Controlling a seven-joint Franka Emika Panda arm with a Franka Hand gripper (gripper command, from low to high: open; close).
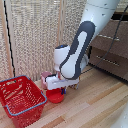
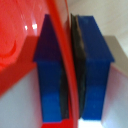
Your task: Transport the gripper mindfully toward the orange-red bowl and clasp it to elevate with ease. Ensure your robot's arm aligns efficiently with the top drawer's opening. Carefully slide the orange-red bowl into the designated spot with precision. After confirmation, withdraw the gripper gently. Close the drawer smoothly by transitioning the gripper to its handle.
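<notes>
Over on the exterior view's left sits the large red mesh basket (image 1: 21, 99) on the pale wooden floor (image 1: 95, 102), and just beside it to the right the small shallow glossy orange-red bowl (image 1: 55, 96) rests on the boards, directly under the white boxy gripper (image 1: 59, 86). The bulky white robot's arm (image 1: 80, 47) with dark grey joints curls down over it, and a small pink cup (image 1: 47, 77) peeks out just behind. Up close in the wrist view, the blue-tipped fingers (image 2: 50, 75) are pinched together on the bowl's thin rim, one pad each side of the wall. Looks like light, stiff, slick plastic, so that rim is the sensible hold, though it could slip or tilt. On the right, the grey-brown wooden top drawer (image 1: 111, 44) and its slim silver handle (image 1: 107, 37) wait, well apart.
</notes>
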